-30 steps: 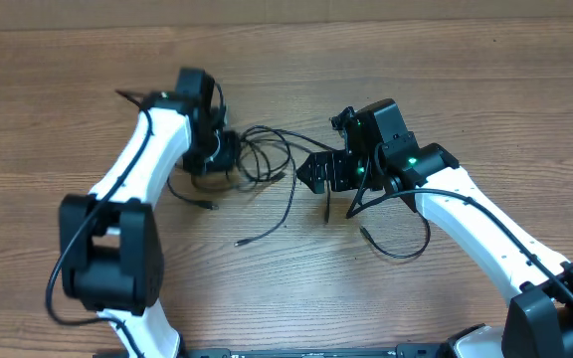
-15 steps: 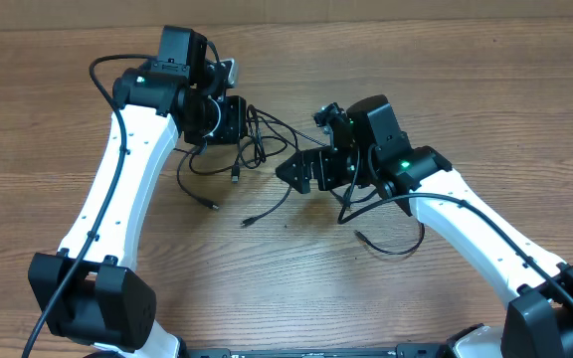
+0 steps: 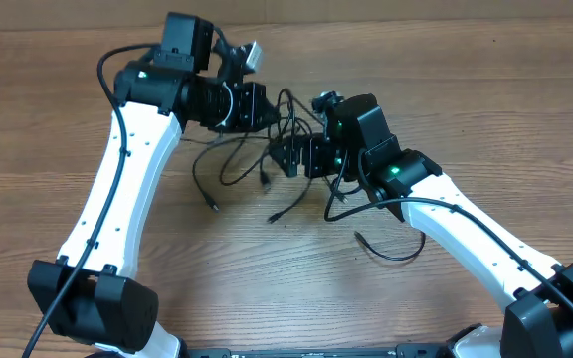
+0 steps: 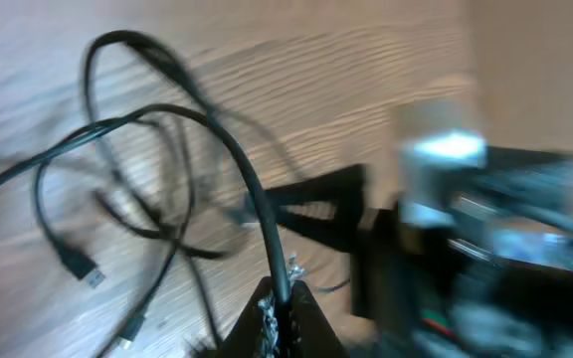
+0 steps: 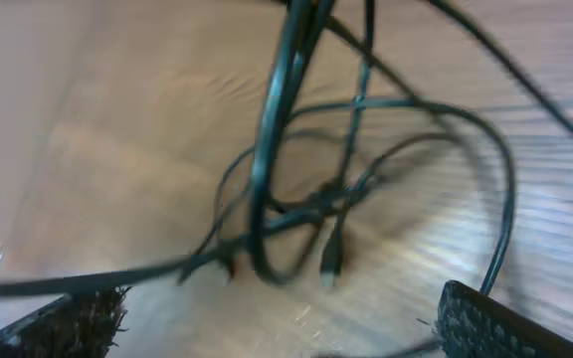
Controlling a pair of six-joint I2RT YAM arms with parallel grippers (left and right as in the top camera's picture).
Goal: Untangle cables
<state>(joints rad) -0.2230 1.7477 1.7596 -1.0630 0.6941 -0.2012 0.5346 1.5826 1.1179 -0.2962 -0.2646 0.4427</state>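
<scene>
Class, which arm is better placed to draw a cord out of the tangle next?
Left, likely: the left gripper is shut on one cable, ready to pull; the right gripper is open over the tangle, holding nothing.

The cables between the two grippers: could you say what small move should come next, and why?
Probably close the right gripper on a strand of the tangled cables in front of it. Its fingers stand wide open over the crossings, while the left gripper pinches one cord that runs into the same tangle; anchoring it should let that cord pull free.
</scene>
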